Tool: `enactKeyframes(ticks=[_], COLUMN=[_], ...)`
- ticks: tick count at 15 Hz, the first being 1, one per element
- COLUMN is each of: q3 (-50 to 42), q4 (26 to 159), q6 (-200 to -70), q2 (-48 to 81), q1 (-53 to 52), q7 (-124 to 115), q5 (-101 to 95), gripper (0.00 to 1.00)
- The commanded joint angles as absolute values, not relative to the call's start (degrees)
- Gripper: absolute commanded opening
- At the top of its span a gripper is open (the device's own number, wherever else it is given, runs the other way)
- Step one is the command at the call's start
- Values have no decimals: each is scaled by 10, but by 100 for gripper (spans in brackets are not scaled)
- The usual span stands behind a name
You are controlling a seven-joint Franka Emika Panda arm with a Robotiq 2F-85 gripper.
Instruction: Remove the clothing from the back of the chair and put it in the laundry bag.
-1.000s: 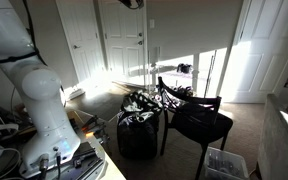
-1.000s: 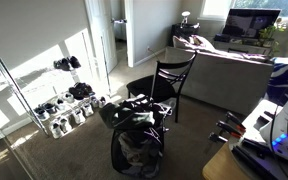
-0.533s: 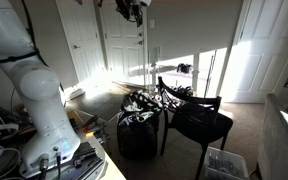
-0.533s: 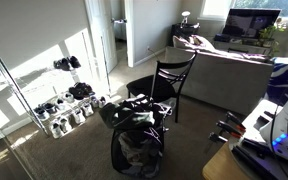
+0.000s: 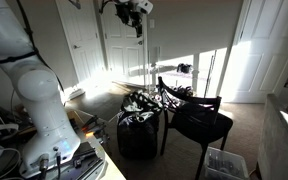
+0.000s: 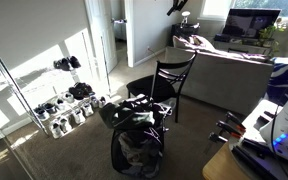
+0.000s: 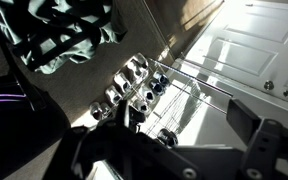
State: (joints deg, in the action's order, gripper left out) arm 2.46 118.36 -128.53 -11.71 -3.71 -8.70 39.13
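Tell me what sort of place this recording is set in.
Most likely a home living room: a grey sofa and a television in an exterior view, plus rows of shoes by the wall.

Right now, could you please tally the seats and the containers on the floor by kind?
Chair: 1
Sofa: 1
Laundry bag: 1
Plastic bin: 1
Total: 4

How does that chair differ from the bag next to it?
The chair is taller and rigid, with an open slatted back; the laundry bag is squat and soft. The chair's back is bare, while the bag's mouth is stuffed with crumpled clothing. Both are dark and stand on the carpet.
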Motion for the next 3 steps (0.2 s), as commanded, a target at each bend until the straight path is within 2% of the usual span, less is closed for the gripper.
enactKeyframes(ticks=[1,3], q3=[23,21], q4=[1187,1192], q6=[-1281,-1279], q2=[-121,-127], q1=[-36,-34], q7=[-94,-96], q5=[383,380], gripper=[100,100])
